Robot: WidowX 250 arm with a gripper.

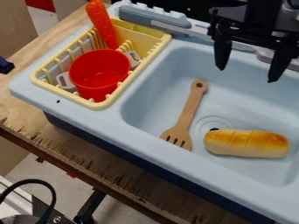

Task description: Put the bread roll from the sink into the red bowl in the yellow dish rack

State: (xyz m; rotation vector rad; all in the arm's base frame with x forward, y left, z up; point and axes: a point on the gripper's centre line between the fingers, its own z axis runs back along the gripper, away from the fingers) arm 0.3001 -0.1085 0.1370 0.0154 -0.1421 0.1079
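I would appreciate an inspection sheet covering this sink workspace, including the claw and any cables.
Surface: light blue toy sink on a wooden table; the table's near edge looks rough and splintered.
Main items: wooden spatula in the basin, slotted end toward the near wall; bread roll to its right, apart, by the drain.
Clutter: yellow rack holding a red pot and a leaning carrot.
Claw: above the basin's far side, fingers apart, holding nothing.
Cables: black cable curving at the lower left corner.
Surroundings: grey floor below the table; people: nothing seen.
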